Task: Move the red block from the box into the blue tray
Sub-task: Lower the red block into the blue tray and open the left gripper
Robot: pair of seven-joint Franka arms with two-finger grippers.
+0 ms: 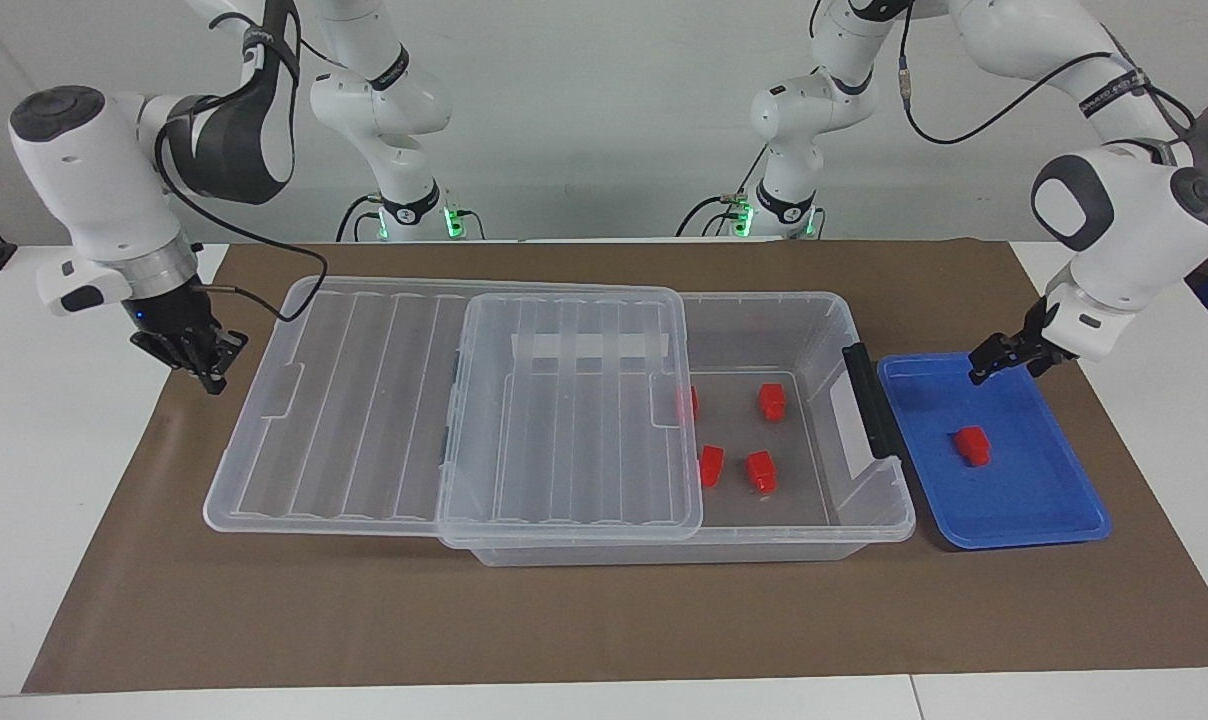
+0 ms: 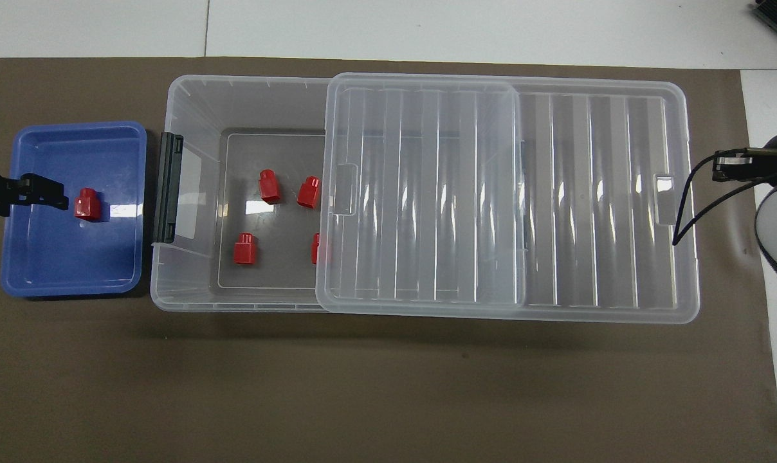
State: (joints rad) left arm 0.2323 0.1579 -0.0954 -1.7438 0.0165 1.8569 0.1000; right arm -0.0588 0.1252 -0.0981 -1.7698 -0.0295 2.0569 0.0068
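While the task's last step looks done, this entry is listing the items from the robots' end outward.

1. Left gripper (image 1: 1007, 357): hovering over the blue tray's edge farthest from the box, fingers standing apart, carrying nothing.
2. Right gripper (image 1: 200, 362): hanging high over the brown paper mat (image 1: 564, 620) just off the lid's end, fingertips pressed together on nothing; this arm is coming down.
3. Shallow rectangular blue plastic tray (image 1: 1024, 500): sitting at the left arm's end of the mat, just beside the box's black handle.
4. Small bright red plastic block (image 1: 972, 446): lying near the tray's middle, clear of every rim.
5. Large clear plastic box (image 1: 804, 320): lying along the mat, its ribbed clear lid (image 1: 564, 420) covering all but the end toward the tray.
6. Four matching red blocks (image 1: 761, 472): resting in the uncovered part, one showing partly under the lid's edge.

Risks, judged: the right gripper could, if lowered further, nudge the lid and shift the box against the tray. A low swing by the left arm could clip the rim and jolt the block.
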